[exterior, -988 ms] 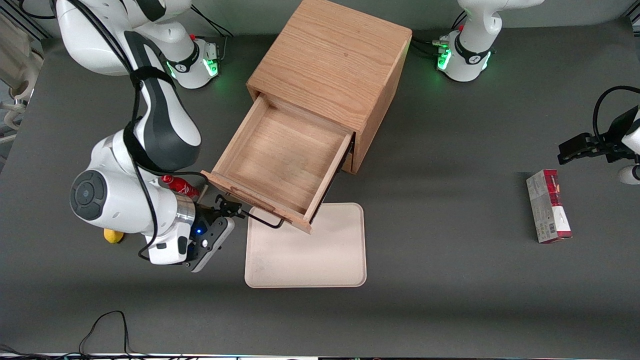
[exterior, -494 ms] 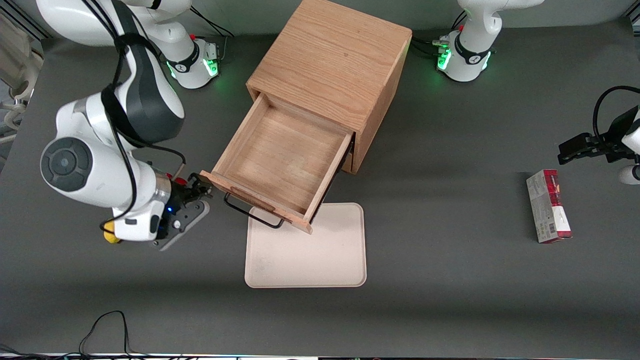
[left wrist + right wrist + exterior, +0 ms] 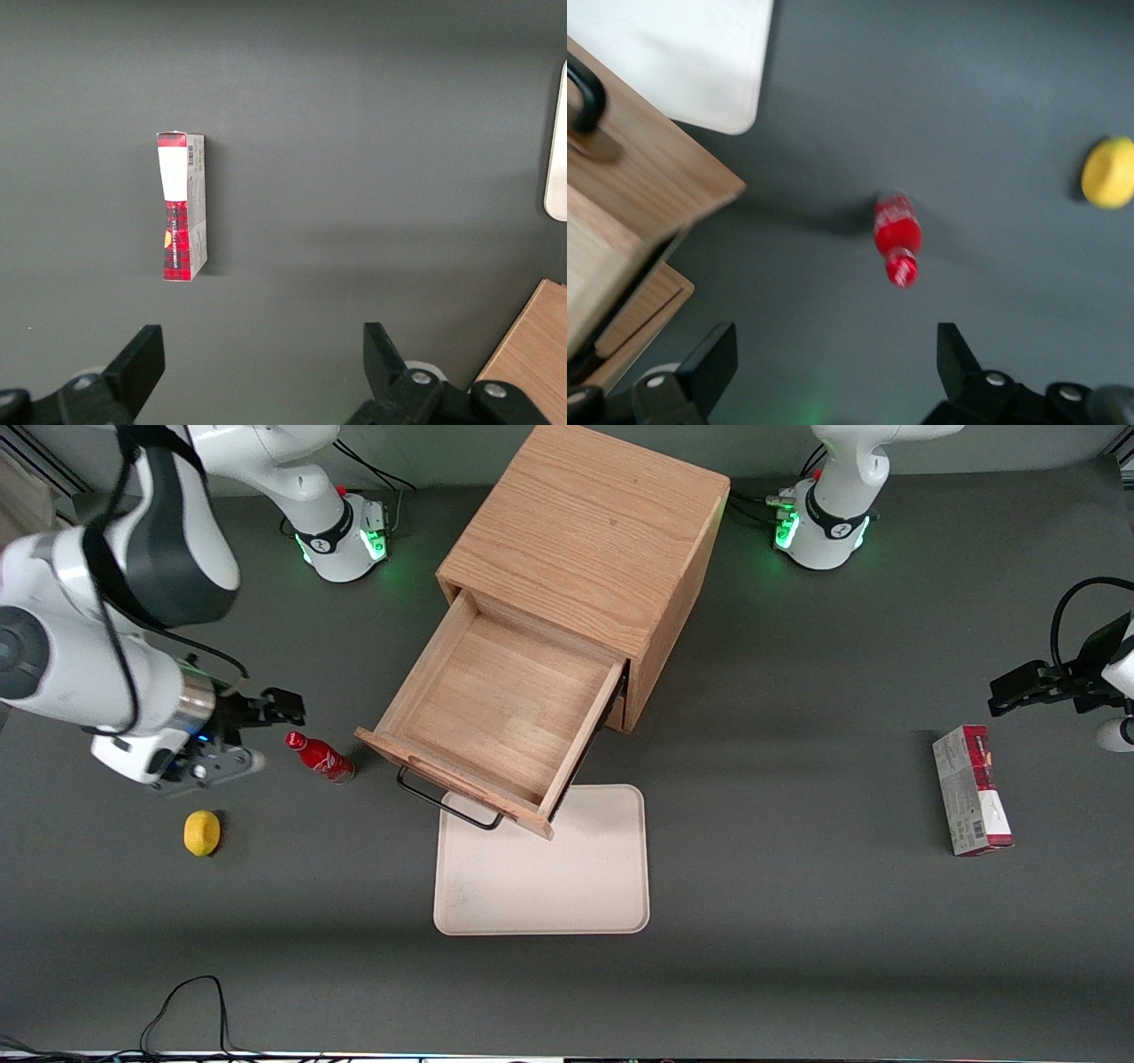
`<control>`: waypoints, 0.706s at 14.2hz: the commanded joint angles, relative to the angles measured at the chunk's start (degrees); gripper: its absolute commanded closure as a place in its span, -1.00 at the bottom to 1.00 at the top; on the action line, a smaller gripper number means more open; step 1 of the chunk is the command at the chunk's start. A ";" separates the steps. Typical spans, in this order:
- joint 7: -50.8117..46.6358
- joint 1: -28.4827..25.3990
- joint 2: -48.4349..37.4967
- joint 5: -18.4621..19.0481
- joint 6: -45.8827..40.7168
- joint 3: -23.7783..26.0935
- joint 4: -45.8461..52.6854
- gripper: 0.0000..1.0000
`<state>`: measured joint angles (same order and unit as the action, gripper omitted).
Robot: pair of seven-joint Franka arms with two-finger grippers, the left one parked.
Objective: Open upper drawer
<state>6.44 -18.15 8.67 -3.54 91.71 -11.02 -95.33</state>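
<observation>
The upper drawer [image 3: 496, 708] of the light oak cabinet [image 3: 589, 540] stands pulled far out, its empty wooden tray body showing and its thin black bar handle [image 3: 443, 797] hanging over the beige tray. In the right wrist view the drawer's front corner [image 3: 651, 181] and handle [image 3: 586, 93] show, with the lower drawer front [image 3: 642, 310] beneath. My gripper [image 3: 276, 708] is open, holds nothing, and hovers well away from the handle toward the working arm's end of the table, high above the table and just beside a small red bottle [image 3: 321, 756]. Its fingers [image 3: 713, 359] are spread wide apart.
The red bottle [image 3: 897, 237] lies on the dark table beside the drawer. A yellow lemon [image 3: 202, 833] [image 3: 1109, 173] lies nearer the front camera. A beige tray [image 3: 540, 864] sits in front of the drawer. A red and white box [image 3: 972, 790] [image 3: 182, 205] lies toward the parked arm's end.
My gripper has let go of the handle and drawn away from the drawer toward the working arm's end, rising. The red bottle and lemon are now uncovered. The drawer has stayed open.
</observation>
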 commanded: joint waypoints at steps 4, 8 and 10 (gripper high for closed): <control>-1.26 -0.13 -2.43 0.29 -2.24 -5.94 1.11 -1.00; -1.26 -0.22 -4.00 0.38 -1.45 -7.09 2.34 -1.00; -1.26 3.79 -5.07 0.46 -1.27 -4.91 2.34 -1.00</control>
<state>6.22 -17.72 5.57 -3.52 90.11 -17.75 -92.84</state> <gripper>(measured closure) 0.000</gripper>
